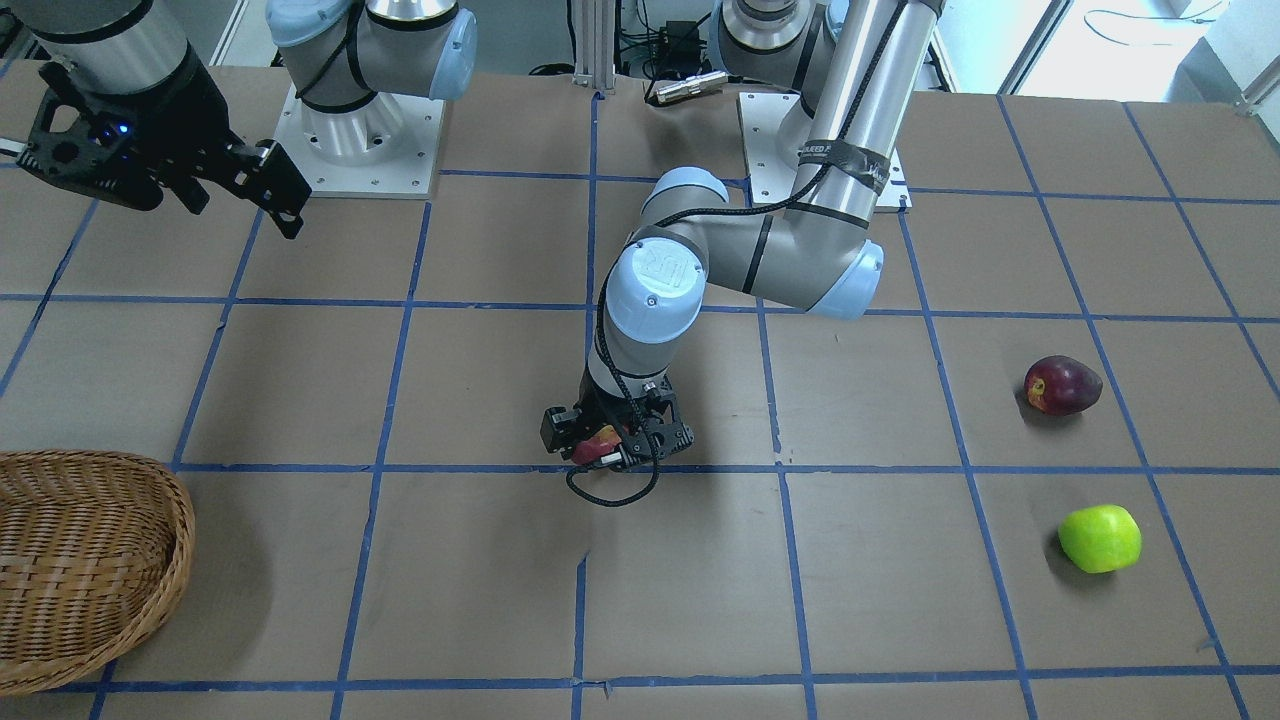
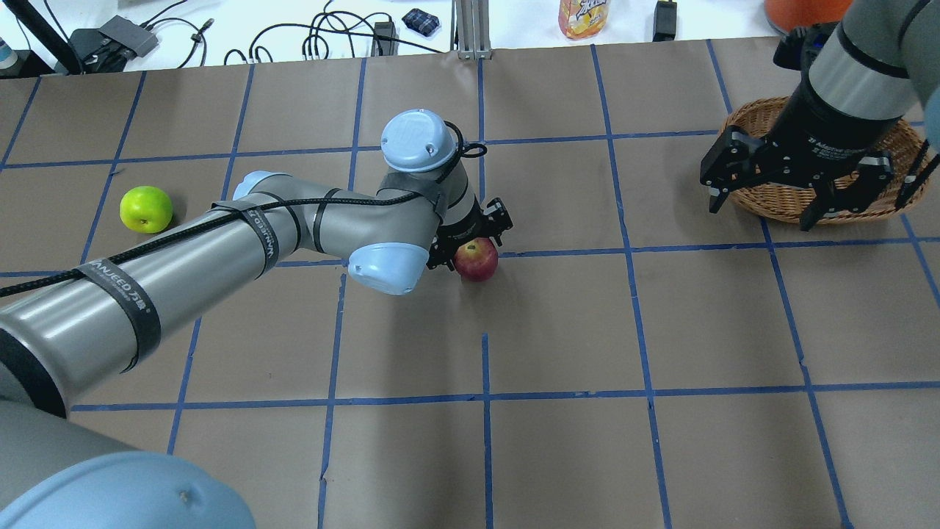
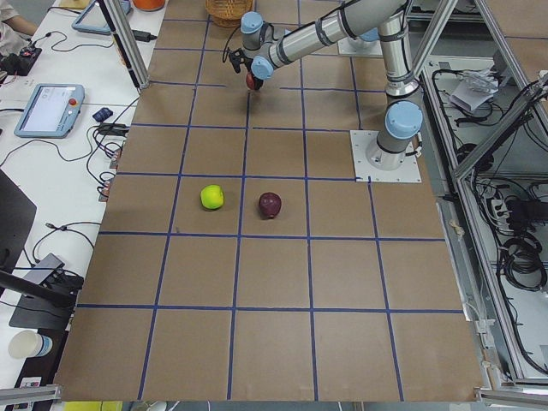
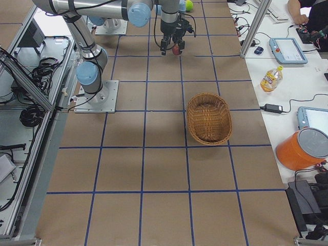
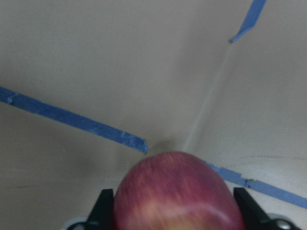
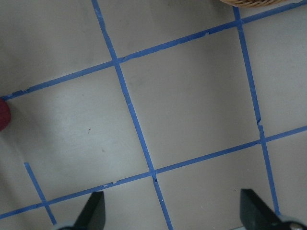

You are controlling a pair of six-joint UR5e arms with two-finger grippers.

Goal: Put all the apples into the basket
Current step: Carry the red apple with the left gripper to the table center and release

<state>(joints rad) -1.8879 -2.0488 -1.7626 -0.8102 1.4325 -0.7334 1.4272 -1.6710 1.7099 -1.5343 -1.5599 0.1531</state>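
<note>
My left gripper is opening around the red apple near the table's middle; the left wrist view shows the apple between both fingers, close over the paper. Whether it touches the table I cannot tell. The lime green apple and the dark maroon apple lie on the table on my left side; the maroon one is hidden behind my left arm in the overhead view. My right gripper is open and empty, raised just beside the wicker basket, which is empty.
Both arm bases stand at the robot's edge of the table. Off the table, on the operators' bench, are a juice bottle, cables, a tablet pendant and an orange bucket. Blue tape lines grid the brown paper.
</note>
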